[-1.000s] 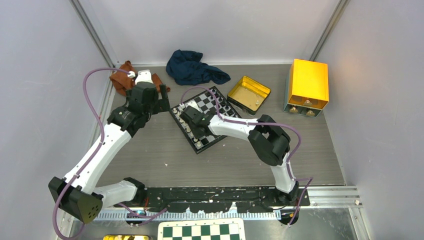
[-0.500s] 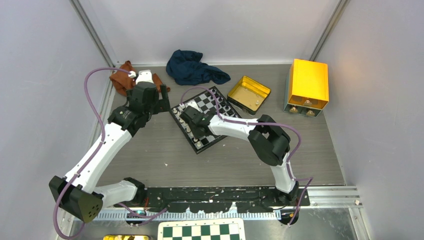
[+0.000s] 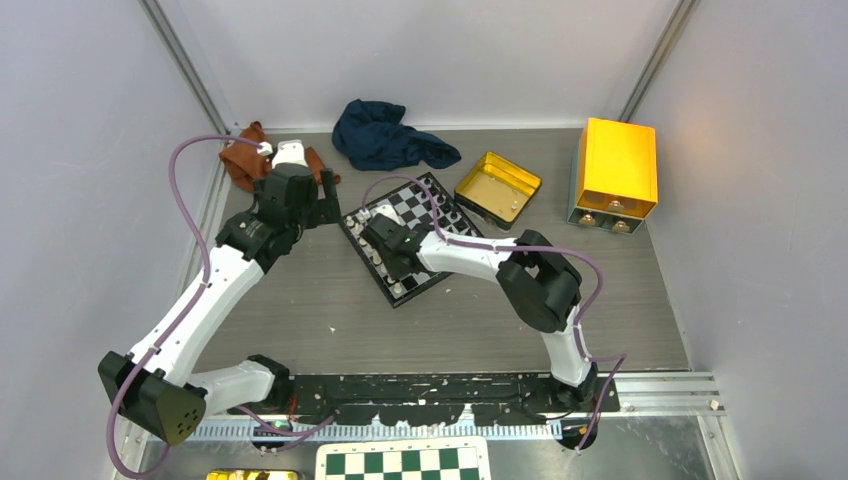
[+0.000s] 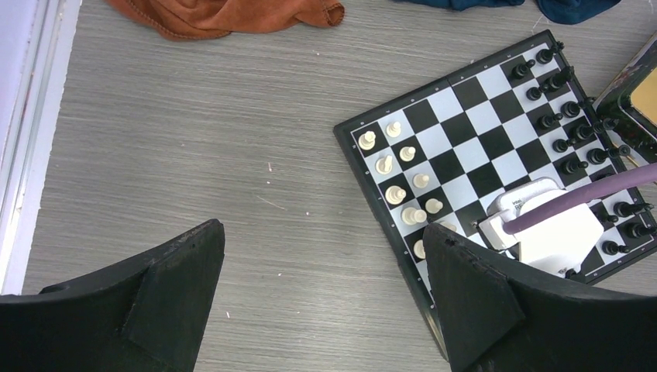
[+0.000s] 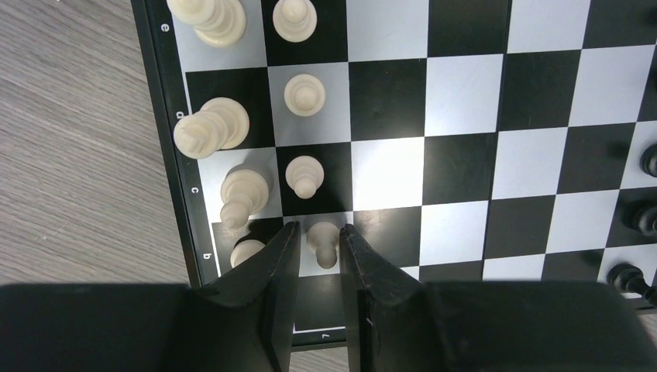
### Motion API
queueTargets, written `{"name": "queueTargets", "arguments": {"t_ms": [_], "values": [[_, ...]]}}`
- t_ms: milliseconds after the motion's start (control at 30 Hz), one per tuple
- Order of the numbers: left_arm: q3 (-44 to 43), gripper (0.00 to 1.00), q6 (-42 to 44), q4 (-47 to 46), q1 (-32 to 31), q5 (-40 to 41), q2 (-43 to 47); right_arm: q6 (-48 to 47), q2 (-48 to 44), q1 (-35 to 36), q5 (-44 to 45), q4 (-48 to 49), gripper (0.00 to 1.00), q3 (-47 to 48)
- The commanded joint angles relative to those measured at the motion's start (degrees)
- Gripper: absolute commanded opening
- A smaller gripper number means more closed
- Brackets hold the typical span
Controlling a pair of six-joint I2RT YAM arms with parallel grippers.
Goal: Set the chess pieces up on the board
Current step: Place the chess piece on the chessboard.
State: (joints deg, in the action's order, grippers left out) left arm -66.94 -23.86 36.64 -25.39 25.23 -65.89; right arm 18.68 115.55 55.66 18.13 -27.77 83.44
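Since a second ago, the right gripper (image 5: 319,229) has been shifted only slightly along the board's (image 4: 457,165) near-left edge, while the left arm is unchanged. Left gripper (image 4: 321,244): held above bare table (image 4: 194,139), left of the board, jaws wide apart and holding nothing. A brown cloth (image 4: 225,14) is recorded at the far left corner. The board lies at mid-table, turned at an angle. White pieces (image 4: 395,194) are stood in two rough rows along its left side, black pieces (image 4: 573,132) along the opposite side, and the middle squares are bare. Right gripper: lowered over the white rows, jaws narrowly parted with a white pawn (image 5: 324,246) between the fingers (image 5: 280,263). That pawn is upright on a light square in the second row from the rim. Whether it is pinched or merely straddled cannot be told. A blue cloth (image 3: 385,135) is noted behind the board, an open gold tin (image 3: 497,187) just to its right, and a yellow box (image 3: 617,170) at far right.
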Motion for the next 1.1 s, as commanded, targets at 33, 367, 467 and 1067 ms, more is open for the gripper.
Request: {"name": "queueTargets", "arguments": {"t_ms": [33, 367, 467, 1067], "values": [[-0.79, 1.0, -0.49, -2.63, -0.19, -0.24, 0.41, 1.08, -3.74, 0.76, 0.37, 0.46, 0.31, -0.51], [-0.43, 1.0, -0.7, -2.72, -0.17, -0.44, 0.62, 1.45, -4.3, 1.29, 0.77, 0.34, 0.31, -0.73], [-0.3, 1.0, -0.75, -2.72, -0.19, -0.36, 0.76, 1.51, -4.37, 1.37, 0.77, 0.28, 0.3, -0.73], [-0.3, 1.0, -1.02, -2.72, -0.19, -0.63, 0.89, 1.56, -5.31, 1.61, 1.91, -0.08, 0.3, -0.68]]}}
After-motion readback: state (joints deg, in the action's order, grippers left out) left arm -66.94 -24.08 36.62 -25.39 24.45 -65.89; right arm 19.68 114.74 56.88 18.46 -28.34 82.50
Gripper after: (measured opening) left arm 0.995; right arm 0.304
